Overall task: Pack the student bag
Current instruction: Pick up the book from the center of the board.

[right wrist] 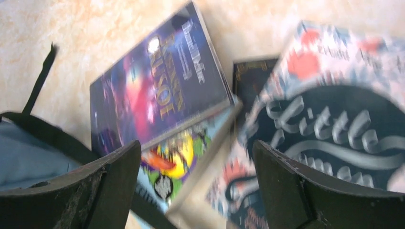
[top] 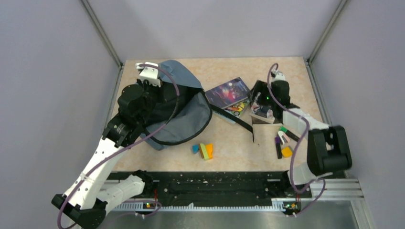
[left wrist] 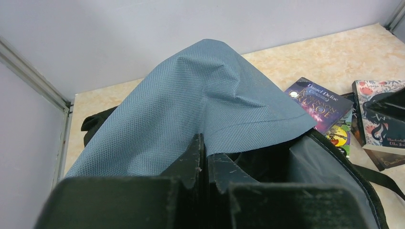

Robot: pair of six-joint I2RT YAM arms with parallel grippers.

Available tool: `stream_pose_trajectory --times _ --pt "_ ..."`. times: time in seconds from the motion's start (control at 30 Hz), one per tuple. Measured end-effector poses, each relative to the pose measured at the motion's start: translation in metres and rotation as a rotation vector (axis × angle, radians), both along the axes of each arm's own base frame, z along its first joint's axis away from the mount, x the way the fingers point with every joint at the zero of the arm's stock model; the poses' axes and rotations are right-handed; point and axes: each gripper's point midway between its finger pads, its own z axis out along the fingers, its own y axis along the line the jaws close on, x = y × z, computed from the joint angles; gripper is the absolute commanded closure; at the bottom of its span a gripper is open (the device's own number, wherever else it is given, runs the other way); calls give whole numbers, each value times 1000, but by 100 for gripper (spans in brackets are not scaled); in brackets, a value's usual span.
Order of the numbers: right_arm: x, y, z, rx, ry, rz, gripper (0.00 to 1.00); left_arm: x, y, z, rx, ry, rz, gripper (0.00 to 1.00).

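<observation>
The bag (top: 188, 121) is lying on the far left of the worktop (top: 229, 157), its mouth gaping toward the centre. My left pincer (left wrist: 204, 145) is pinching the edge of its blue flap, holding it lifted. My right pincer (right wrist: 197, 152) is hanging spread wide over books (right wrist: 157, 90) just right of the bag, gripping nothing.

Soft even light, faint shadows, top view sharp, right wrist view motion-blurred, dark inside the student bag (left wrist: 200, 95)
</observation>
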Motion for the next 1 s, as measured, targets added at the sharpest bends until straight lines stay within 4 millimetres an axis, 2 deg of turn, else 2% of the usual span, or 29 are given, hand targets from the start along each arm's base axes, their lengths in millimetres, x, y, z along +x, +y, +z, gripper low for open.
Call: stream_pose_trajectory --times 0.13,0.27,0.37,0.43,0.57,0.63,0.73,1.0 --pt "53 13 5 -38 -27 86 14 2 1 -1 -3 2 8 100" --pt "115 27 19 -53 -74 200 14 3 2 -1 -4 0 14 100" --pt "150 31 15 -57 -70 274 14 3 3 -1 -4 0 17 100" --pt "170 32 2 -56 -39 321 14 3 3 -1 -4 0 18 100" --pt "182 30 -35 -18 54 398 15 4 4 -1 -4 1 21 100" --pt "179 29 -55 20 113 435 16 4 5 -1 -5 1 23 100" --pt "175 34 -75 75 165 485 18 4 5 -1 -7 2 22 100" --pt "180 57 -72 231 161 625 29 4 4 -1 -12 3 18 100"
